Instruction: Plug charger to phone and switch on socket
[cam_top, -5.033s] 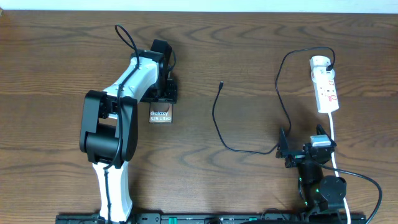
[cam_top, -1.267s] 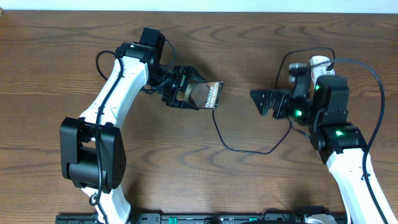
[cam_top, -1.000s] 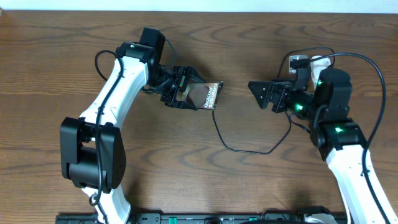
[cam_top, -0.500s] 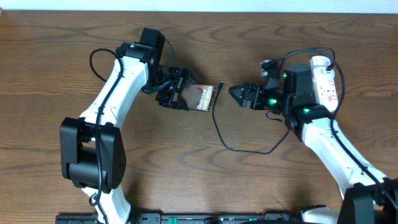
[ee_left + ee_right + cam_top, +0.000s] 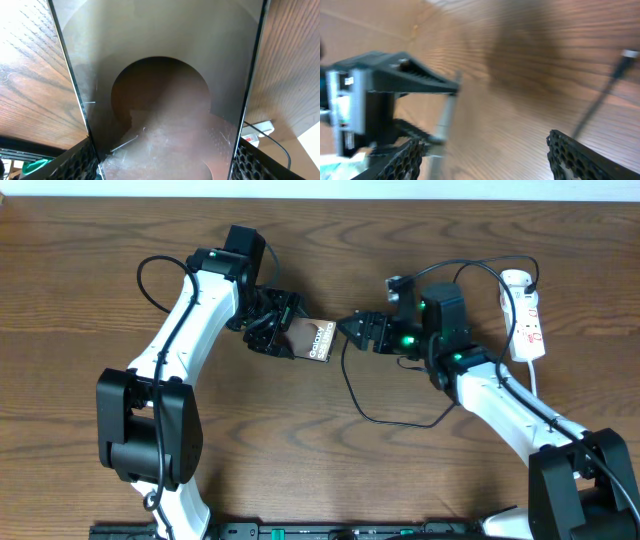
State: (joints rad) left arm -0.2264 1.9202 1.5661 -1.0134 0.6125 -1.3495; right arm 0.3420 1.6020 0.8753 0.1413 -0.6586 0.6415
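My left gripper (image 5: 288, 332) is shut on the phone (image 5: 314, 341), holding it well above the table with its free end pointing right. In the left wrist view the phone (image 5: 160, 100) fills the space between the pads (image 5: 75, 162). My right gripper (image 5: 356, 328) stands open right next to the phone's free end, with nothing between its fingers (image 5: 580, 155). The charger (image 5: 400, 422) loops across the table below it. In the right wrist view the charger tip (image 5: 630, 54) lies outside the jaws, to the right. The socket (image 5: 526, 315) lies at the far right.
The socket's white cord (image 5: 536, 385) runs down toward the table's front edge behind my right arm. A corner of the socket (image 5: 257, 130) shows past the phone in the left wrist view. Bare wooden table (image 5: 80, 300) surrounds both arms.
My right arm has swung left from beside the socket to the phone's free end, its jaws narrowing slightly. My left gripper has lifted the phone and drawn it a little right.
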